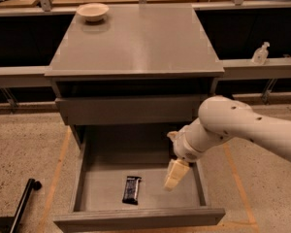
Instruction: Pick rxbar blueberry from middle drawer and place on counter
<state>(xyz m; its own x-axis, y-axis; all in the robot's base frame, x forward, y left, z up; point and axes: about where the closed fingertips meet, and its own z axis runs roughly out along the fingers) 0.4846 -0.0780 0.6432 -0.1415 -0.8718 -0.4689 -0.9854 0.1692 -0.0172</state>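
Note:
The rxbar blueberry (132, 189), a dark bar with pale lettering, lies flat on the floor of the middle drawer (136, 218), near its front. The drawer is pulled fully out. My gripper (175, 174) hangs inside the open drawer, to the right of the bar and a little above the drawer floor, a short way from the bar and not touching it. It holds nothing that I can see. The counter (136, 40) is the grey cabinet top above.
A pale bowl (92, 11) sits at the counter's back left corner. The shallower drawer front (128, 109) above the open drawer is closed. A clear bottle (260, 53) stands on the right ledge. A black pole (22, 204) lies on the floor at the left.

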